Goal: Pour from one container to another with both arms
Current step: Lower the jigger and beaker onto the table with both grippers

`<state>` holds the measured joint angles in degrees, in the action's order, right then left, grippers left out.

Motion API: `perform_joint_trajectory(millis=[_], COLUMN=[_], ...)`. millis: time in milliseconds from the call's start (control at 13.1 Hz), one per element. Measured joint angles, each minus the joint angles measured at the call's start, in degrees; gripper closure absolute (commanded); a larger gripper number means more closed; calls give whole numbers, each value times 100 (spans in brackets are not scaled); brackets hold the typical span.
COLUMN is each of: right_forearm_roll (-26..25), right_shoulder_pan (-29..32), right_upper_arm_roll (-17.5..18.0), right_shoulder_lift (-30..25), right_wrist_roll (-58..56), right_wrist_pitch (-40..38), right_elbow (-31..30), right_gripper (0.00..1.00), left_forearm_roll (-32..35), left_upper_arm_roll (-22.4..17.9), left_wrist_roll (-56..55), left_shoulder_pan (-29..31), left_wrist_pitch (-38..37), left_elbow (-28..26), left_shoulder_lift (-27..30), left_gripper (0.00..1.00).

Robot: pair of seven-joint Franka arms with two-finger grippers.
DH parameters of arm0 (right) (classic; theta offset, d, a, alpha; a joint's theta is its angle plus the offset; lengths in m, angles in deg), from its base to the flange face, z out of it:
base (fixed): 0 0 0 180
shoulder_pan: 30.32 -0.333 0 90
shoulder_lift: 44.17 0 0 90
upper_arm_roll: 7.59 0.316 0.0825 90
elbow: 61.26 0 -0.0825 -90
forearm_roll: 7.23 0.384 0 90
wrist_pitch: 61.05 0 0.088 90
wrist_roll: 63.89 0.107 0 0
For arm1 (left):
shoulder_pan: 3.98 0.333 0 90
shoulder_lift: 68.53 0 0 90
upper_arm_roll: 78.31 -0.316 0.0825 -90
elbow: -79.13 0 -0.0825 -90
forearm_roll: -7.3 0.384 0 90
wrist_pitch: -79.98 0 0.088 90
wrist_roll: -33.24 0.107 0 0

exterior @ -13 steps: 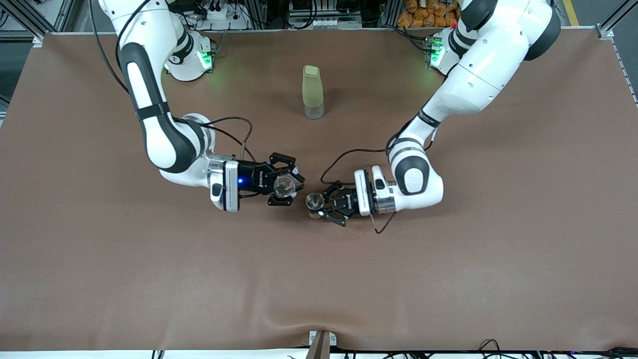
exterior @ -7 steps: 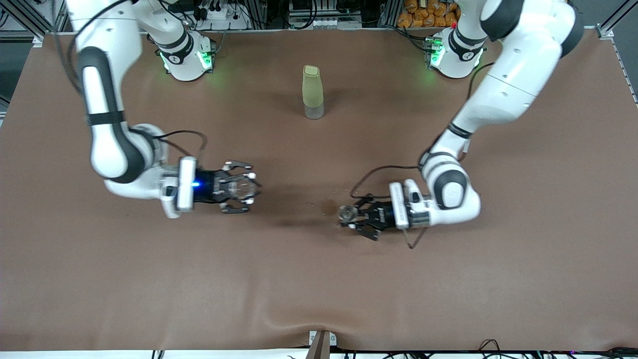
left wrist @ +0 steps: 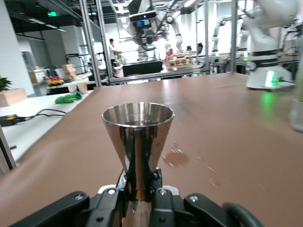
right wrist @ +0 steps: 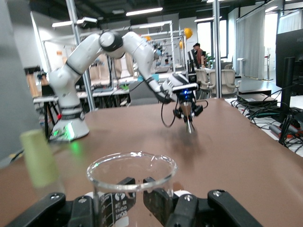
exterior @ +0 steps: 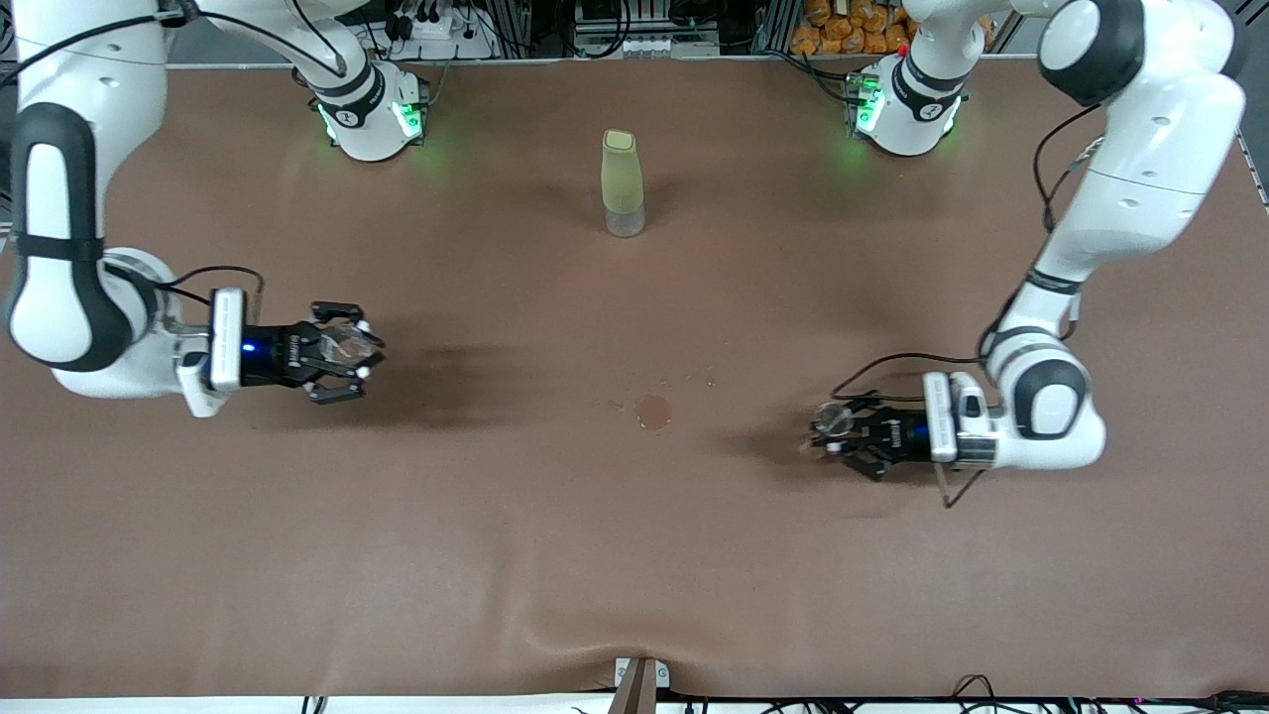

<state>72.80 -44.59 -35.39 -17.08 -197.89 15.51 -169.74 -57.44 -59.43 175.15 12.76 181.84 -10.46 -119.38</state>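
Left gripper (exterior: 841, 436) pinches a steel jigger (left wrist: 137, 142), upright, over the table (exterior: 634, 555) toward the left arm's end. Right gripper (exterior: 347, 352) pinches a glass beaker (right wrist: 131, 187) toward the right arm's end. Spill (exterior: 653, 411) lies between; bottle (exterior: 622, 182) farther from the camera.

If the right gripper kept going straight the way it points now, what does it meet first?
Likely nothing on the table: the right gripper, shut on a clear glass beaker, points at the left gripper holding a steel cone-shaped jigger; the tall pale green bottle stands off-line.
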Motion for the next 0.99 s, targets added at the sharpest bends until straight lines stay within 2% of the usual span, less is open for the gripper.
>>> perform_joint_trajectory(millis=[229, 534, 687, 992], right_forearm_roll=[-461, -606, -599, -457], right_shoulder_pan=[543, 1177, 1317, 1449], right_upper_arm_roll=[-6, -6, 0, 35], right_shoulder_lift=[72, 587, 1053, 1701], right_wrist_roll=[-771, -1769, -2255, -2313], right_wrist_pitch=[-112, -440, -506, -495], right_elbow=[-62, -104, -87, 238], right_gripper=[100, 100, 100, 100], left_forearm_roll=[710, 1347, 1478, 1755], left_upper_arm_roll=[-45, -103, -244, -499], left_wrist_roll=[4, 5, 6, 6], left_shoulder_pan=[598, 1242, 1317, 1345], left_wrist_pitch=[-397, -1015, -1221, -1439], left_elbow=[-38, -51, -53, -54], left_shoulder_lift=[-172, -436, -486, -487], left_gripper=[100, 100, 100, 100])
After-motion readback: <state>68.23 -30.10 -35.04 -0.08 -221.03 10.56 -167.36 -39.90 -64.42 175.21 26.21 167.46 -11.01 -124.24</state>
